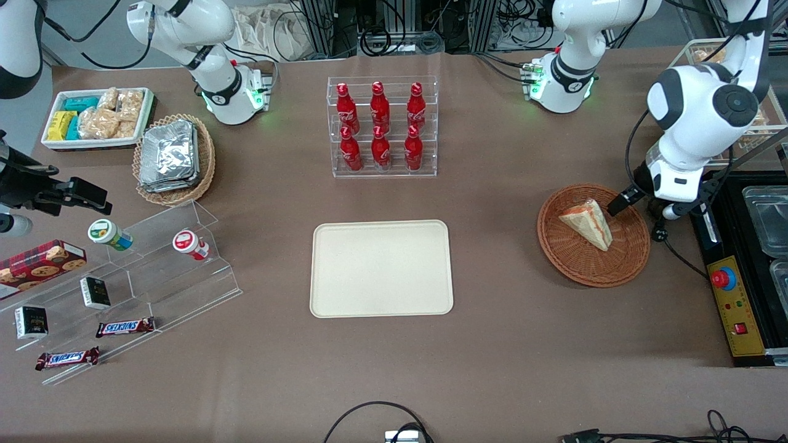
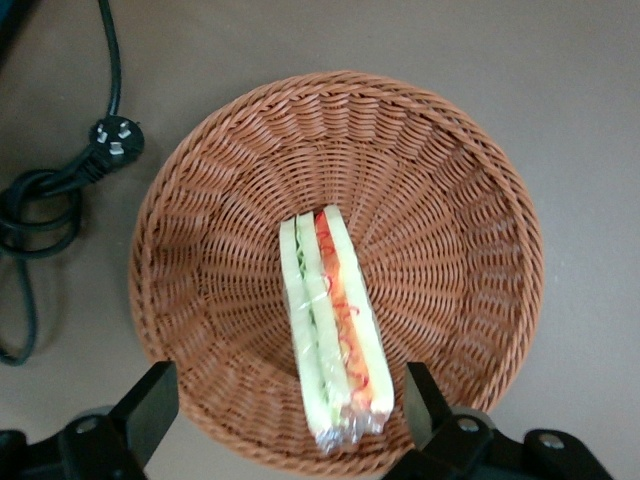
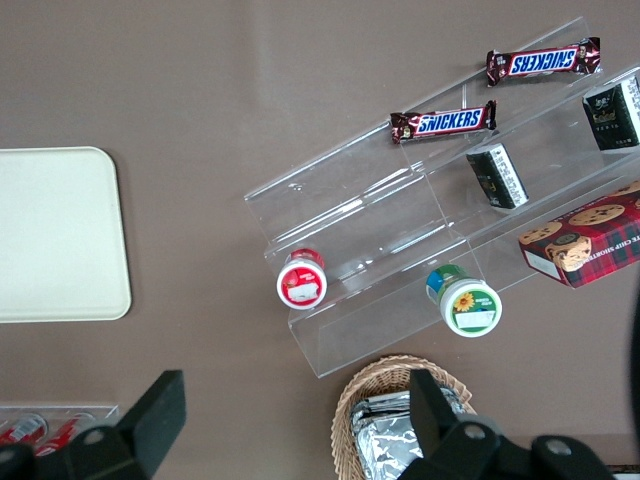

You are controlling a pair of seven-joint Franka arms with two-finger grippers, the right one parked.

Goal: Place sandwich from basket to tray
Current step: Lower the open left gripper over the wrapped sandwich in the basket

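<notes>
Front view: I see the sandwich point(image 1: 586, 223) lying in the basket point(image 1: 572, 261), toward the working arm's end of the table, well apart from the tray point(image 1: 381, 269) at table centre. Gripper point(image 2: 285, 400) hovers above the basket, jaws spread wide with one finger point(image 2: 152, 405) on each side of the sandwich's end, touching nothing. A black cable point(image 2: 40, 195) lies beside the basket.

The working arm is glossy white with rounded joint housings, one capped by a dark grey disc, and black bands between its segments. Its base glows green at the rim, with black cables plugged in. The hand point(image 2: 285, 410) is black, with two flat dark fingers point(image 2: 150, 405) spread wide and screw heads at their roots.
</notes>
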